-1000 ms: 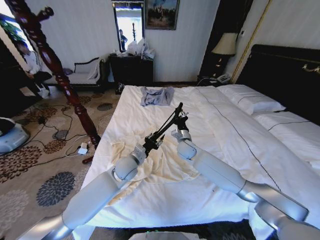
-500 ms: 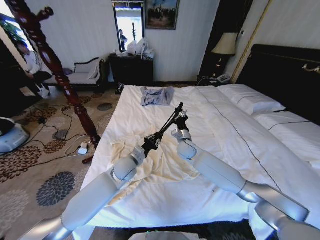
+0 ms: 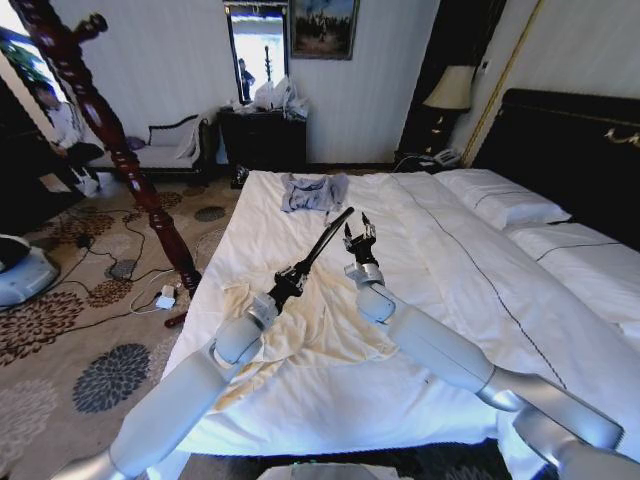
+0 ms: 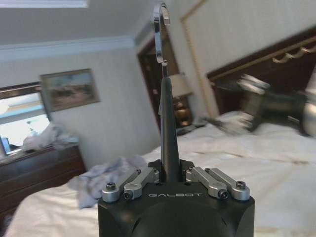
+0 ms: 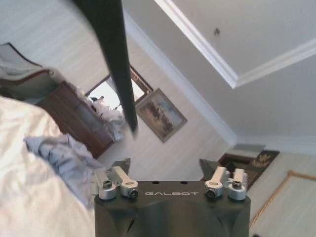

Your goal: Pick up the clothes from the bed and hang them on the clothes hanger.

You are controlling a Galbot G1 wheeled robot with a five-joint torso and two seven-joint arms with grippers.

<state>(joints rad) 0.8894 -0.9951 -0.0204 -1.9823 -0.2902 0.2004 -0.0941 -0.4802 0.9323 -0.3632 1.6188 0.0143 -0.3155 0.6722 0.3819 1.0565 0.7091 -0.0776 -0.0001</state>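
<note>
Shirt (image 3: 310,345), cream and crumpled, lies on the bed (image 3: 470,270) beneath both arms, not yet on the hanger (image 3: 318,247); hanging it looks wholly undone. Left end effector (image 3: 285,283) is pinched on the hanger's lower end, holding it slanted above the shirt. Right end effector (image 3: 360,233) hovers just beside the hanger's upper end, fingers spread wide, gripping nothing.
</note>
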